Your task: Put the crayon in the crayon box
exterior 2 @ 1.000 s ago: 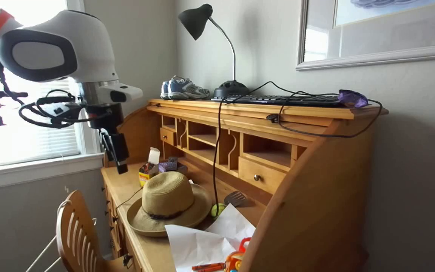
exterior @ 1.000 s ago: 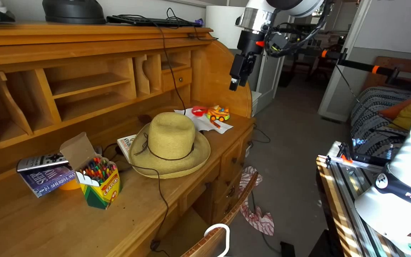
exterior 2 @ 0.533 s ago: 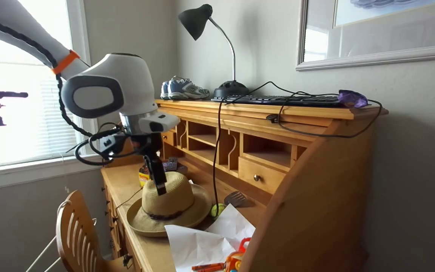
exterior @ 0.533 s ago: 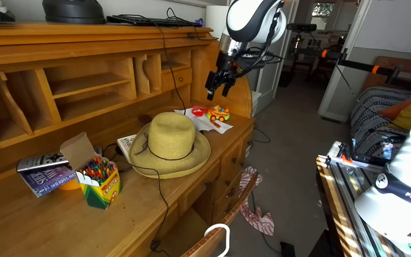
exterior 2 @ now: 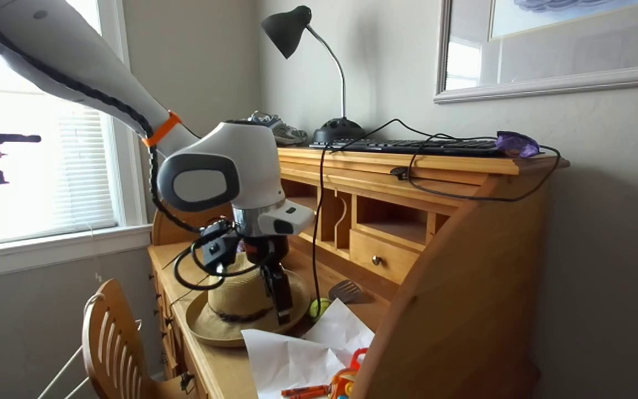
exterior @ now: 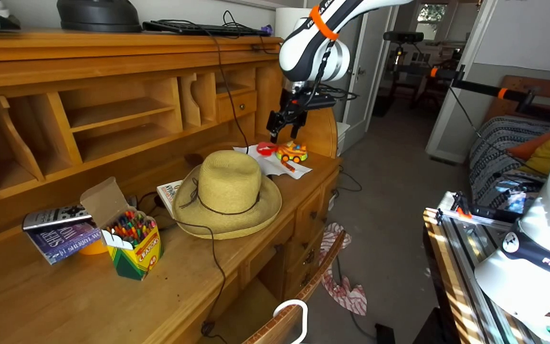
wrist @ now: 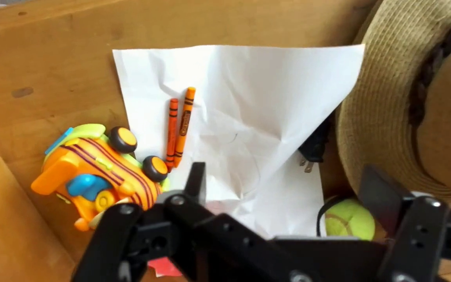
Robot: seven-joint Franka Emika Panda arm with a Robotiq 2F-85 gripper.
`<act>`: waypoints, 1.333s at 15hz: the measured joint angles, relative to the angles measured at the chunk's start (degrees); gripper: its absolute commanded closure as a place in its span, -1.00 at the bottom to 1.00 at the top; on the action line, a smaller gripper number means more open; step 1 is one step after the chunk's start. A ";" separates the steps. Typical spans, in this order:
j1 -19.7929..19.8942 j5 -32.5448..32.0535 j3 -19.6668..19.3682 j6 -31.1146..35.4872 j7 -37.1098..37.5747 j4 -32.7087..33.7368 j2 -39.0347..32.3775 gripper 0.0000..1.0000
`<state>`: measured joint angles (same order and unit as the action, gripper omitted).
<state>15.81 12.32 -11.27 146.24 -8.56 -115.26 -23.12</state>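
Two crayons lie side by side on a crumpled white paper: an orange crayon and a red-orange crayon. In an exterior view they show as a small pair of orange crayons. The crayon box, green and yellow with its tan flap raised, stands full of crayons beyond the hat; the arm hides it in the remaining exterior view. My gripper is open with nothing between its fingers, above the paper. In the wrist view the crayons are left of the jaws. The gripper hangs over the desk's far end.
A straw hat sits between paper and box. An orange toy car touches the crayons' lower ends. A tennis ball, a black plug and a red object are nearby. A dark cord hangs down to the desk.
The arm has swung in over the desk and come down, from beside the desk to above the paper. The gripper has stayed open. Crayons, box and hat have not moved.
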 measured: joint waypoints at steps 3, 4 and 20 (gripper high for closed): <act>2.86 1.33 1.46 0.00 0.56 4.71 -5.10 -1.00; 3.56 1.66 1.91 0.00 0.76 6.09 -6.67 -1.00; 6.70 2.66 4.45 0.00 4.44 13.72 -15.16 -0.49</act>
<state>22.51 14.98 -6.83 146.24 -4.11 -101.54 -38.28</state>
